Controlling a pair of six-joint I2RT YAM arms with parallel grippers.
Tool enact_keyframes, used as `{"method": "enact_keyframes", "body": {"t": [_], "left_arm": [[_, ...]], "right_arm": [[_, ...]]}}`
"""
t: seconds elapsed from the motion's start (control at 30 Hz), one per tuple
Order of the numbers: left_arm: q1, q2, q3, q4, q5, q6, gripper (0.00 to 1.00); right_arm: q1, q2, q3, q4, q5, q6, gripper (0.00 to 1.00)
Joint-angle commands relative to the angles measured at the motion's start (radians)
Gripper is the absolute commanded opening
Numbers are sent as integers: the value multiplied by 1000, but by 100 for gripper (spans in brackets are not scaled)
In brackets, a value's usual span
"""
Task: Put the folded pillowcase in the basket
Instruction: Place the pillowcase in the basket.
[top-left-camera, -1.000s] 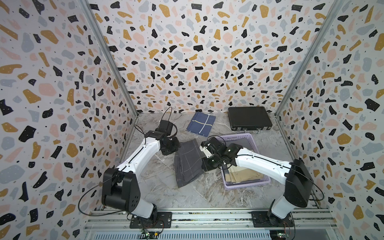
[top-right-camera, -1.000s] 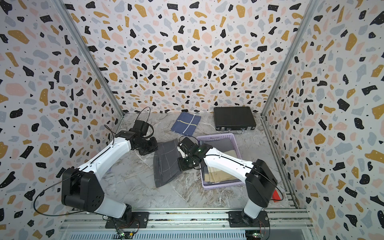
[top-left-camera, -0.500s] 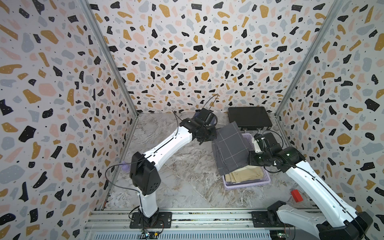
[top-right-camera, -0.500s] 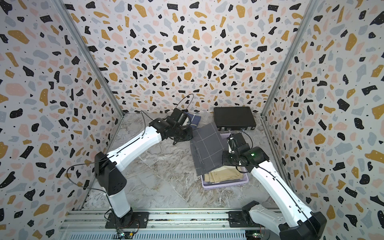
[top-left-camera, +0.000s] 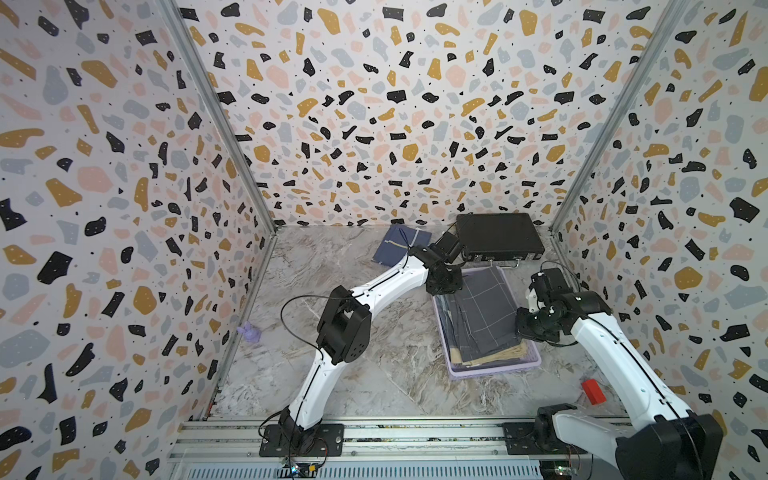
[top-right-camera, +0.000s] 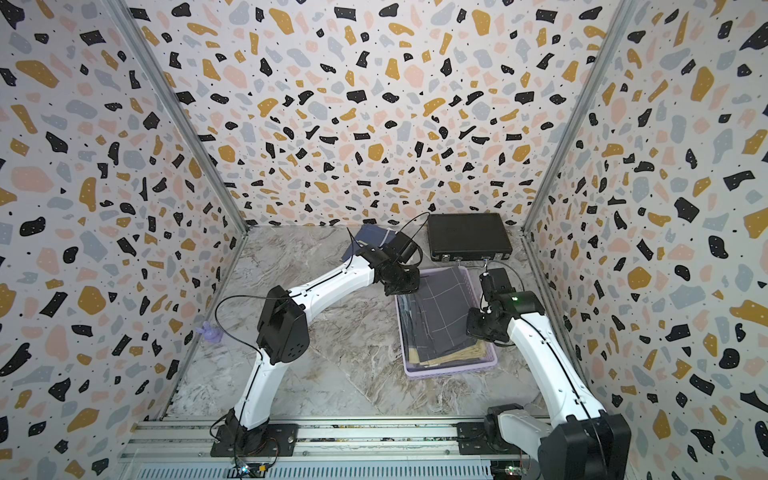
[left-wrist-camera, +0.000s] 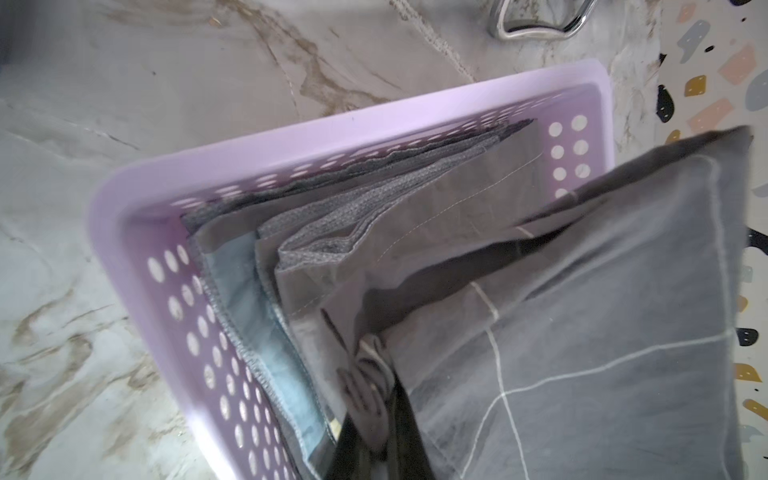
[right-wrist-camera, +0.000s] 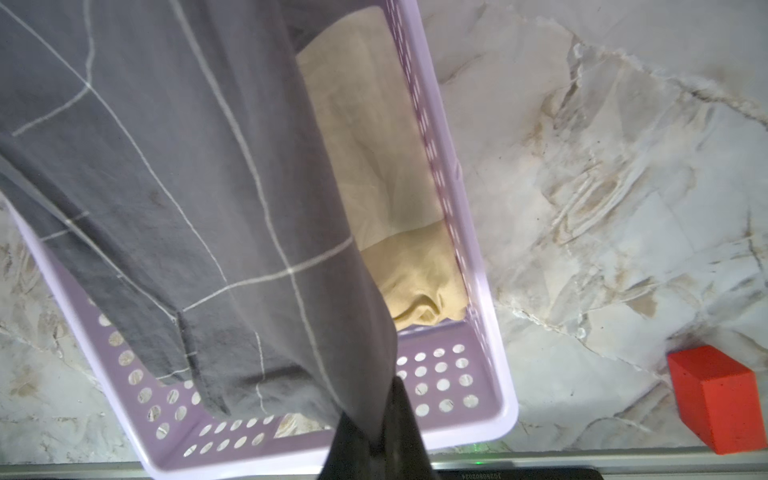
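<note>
Now the pillowcase (top-left-camera: 486, 316) is over the basket (top-left-camera: 494, 371), carried there from the worktop (top-left-camera: 395, 374). Folded, dark grey, thin white grid lines, sagging between left tool (top-left-camera: 449, 289) and right tool (top-left-camera: 523, 326), each clenched on an edge.

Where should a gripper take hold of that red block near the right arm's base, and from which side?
Probably from straight above, jaws closing across two opposite side faces of the red block at mid-length. It lies flat on the table, box-shaped with parallel faces, and stands apart from the basket, so nothing crowds it.
</note>
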Motion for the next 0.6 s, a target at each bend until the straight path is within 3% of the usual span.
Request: {"method": "enact_keyframes", "body": {"t": [0.0, 0.13, 0.17, 0.27, 0.3, 0.4, 0.57], "left_arm": [[-4, 30, 47, 0, -13, 6, 0], [-2, 68, 66, 1, -26, 29, 0], [-3, 76, 72, 0, -17, 37, 8], [4, 78, 61, 0, -8, 46, 38], [8, 70, 56, -1, -10, 53, 46], [19, 31, 43, 1, -15, 70, 65], [35, -70, 37, -1, -10, 125, 77]], "right_arm": [[-16, 26, 3, 21, -15, 8, 0], [-18, 69, -5, 50, 12, 21, 0], [-20, 78, -8, 53, 25, 24, 8], [-22, 93, -13, 60, 53, 32, 45], [-21, 89, -13, 59, 63, 34, 51], [-22, 51, -16, 53, 99, 39, 58], [-22, -56, -13, 73, 115, 60, 57]]}}
